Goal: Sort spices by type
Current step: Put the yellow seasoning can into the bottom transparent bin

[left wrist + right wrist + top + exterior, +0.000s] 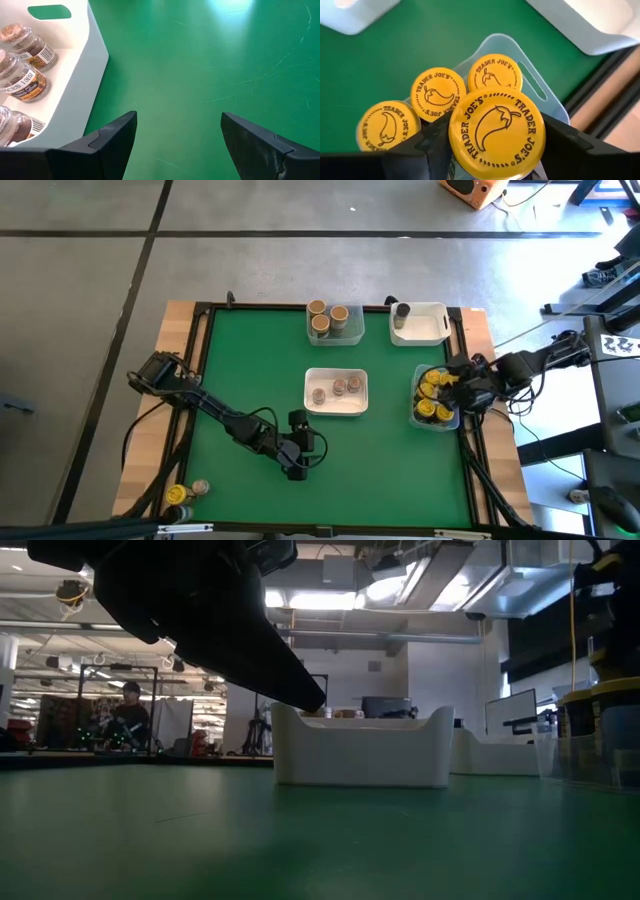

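Three stray jars (186, 492) are sitting at the mat's near-left corner, unsorted. Moving right, the left gripper (297, 471) is hovering released and empty beside the middle white tray (336, 406). Farther right, the right gripper (452, 390) is clasping a yellow-lidded jar (497, 133) over the clear tray (418, 416) of matching jars; it looks to be placing it, so lowering and letting go should follow.
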